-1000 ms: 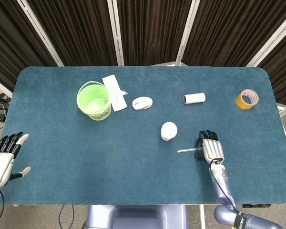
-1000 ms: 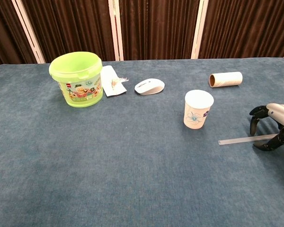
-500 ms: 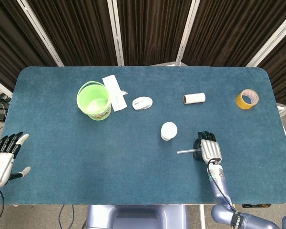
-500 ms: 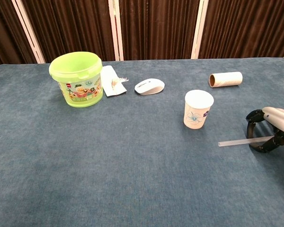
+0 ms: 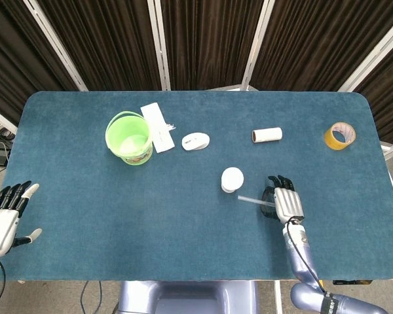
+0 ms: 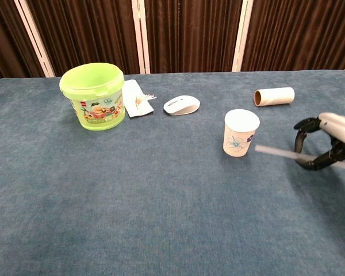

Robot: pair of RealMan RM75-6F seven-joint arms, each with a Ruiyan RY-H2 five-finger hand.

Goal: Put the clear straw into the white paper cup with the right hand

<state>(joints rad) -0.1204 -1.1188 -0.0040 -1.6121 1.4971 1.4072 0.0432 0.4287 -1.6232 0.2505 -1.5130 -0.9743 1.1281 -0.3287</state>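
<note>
We see the right hand (image 6: 328, 142) pinching the clear straw (image 6: 276, 152) between curled fingers, holding it off the table (image 5: 183, 222) with its free end pointing left, just beside the white paper cup (image 6: 240, 133). The cup stands upright near the table's middle, its mouth unentered. The left hand (image 5: 5, 219) hovers at the near left edge, fingers apart, holding nothing. Farther off sit a green bucket (image 6: 94, 96), a white mouse (image 6: 181, 104), a cardboard tube (image 6: 274, 96) and a tape roll (image 5: 340, 135).
</note>
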